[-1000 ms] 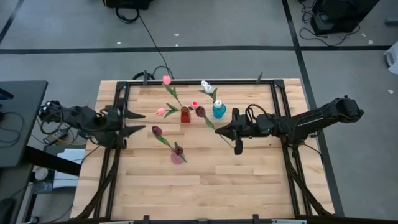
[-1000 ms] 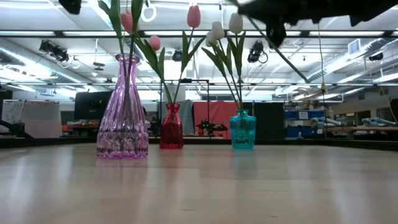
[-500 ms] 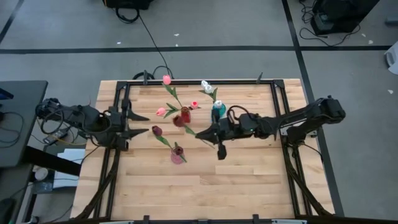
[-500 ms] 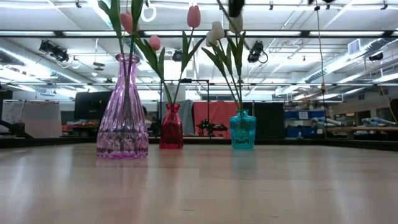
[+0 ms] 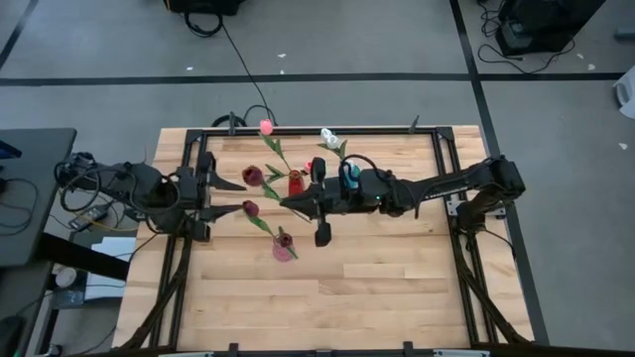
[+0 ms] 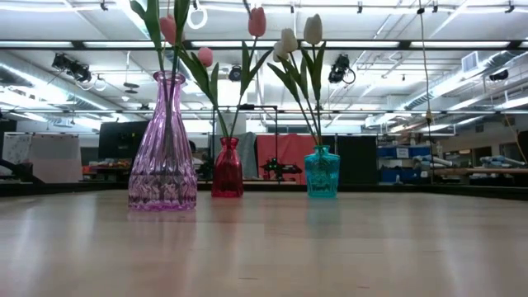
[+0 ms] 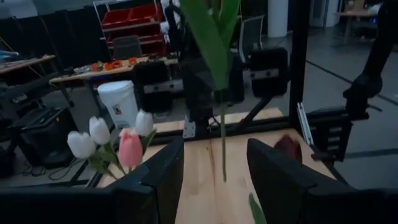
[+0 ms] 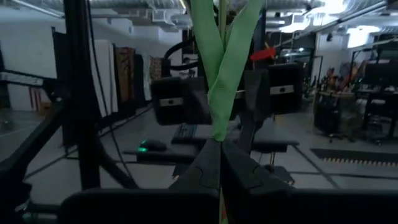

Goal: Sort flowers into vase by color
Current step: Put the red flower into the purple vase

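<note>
My right gripper reaches across the table's middle, shut on a maroon tulip whose head lies left of the red vase. My left gripper is open just left of that tulip. In the left wrist view the stem shows between its fingers, apart from both. The purple vase holds two other maroon tulips by their stems. The red vase holds pink tulips, and the teal vase holds white tulips. My right gripper pinches the maroon tulip's stem between its two fingers, right where the green leaves branch off. The fingers come level from the table's right, lying across the stem. The tulip is lifted clear of the table, its head slanting toward the far left.
The three vases stand close together at the table's middle, with tall stems and leaves rising from them. A black frame runs along the table's far and side edges. Bare wood spreads over the near half.
My right gripper has travelled toward the table's left, carrying the maroon tulip from beside the teal vase, past the red vase, up to my left gripper. It has stayed shut on the stem. My left gripper has moved a little toward the right.
</note>
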### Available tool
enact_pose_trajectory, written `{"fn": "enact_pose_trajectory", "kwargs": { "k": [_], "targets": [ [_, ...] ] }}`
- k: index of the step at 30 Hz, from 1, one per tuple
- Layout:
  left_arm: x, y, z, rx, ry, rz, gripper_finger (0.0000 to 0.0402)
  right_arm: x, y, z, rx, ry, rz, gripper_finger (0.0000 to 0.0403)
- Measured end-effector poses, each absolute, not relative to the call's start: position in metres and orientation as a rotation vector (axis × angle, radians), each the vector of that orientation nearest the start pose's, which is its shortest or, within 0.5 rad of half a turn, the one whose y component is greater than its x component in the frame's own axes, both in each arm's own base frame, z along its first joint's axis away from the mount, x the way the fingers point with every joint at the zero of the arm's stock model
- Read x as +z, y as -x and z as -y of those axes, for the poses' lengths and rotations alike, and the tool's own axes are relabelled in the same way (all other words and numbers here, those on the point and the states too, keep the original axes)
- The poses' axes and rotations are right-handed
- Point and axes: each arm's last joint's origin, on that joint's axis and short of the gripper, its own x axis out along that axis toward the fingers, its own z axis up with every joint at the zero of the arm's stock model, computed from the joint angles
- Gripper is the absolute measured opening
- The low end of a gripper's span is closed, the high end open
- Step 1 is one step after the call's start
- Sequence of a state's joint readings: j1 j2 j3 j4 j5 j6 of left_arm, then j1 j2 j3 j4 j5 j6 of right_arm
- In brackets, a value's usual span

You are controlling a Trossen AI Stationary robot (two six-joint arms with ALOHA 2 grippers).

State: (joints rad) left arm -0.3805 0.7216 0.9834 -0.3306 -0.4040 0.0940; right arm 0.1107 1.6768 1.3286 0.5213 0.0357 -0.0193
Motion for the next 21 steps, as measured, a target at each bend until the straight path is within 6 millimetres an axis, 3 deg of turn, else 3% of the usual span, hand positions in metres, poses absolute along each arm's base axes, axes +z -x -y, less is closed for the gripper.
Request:
{"fn": "enact_pose_trajectory", "kwargs": {
  "k": [7, 21],
  "targets": [
    [0.396, -0.154, 0.049, 0.026, -0.124, -0.074, 0.0181, 0.354, -0.408, -0.039, -0.004, 0.052, 0.164, 0.0009],
    [0.404, -0.178, 0.049, 0.142, -0.114, 0.042, 0.0181, 0.357, -0.406, -0.038, -0.052, 0.165, 0.18, 0.0009]
  ]
}}
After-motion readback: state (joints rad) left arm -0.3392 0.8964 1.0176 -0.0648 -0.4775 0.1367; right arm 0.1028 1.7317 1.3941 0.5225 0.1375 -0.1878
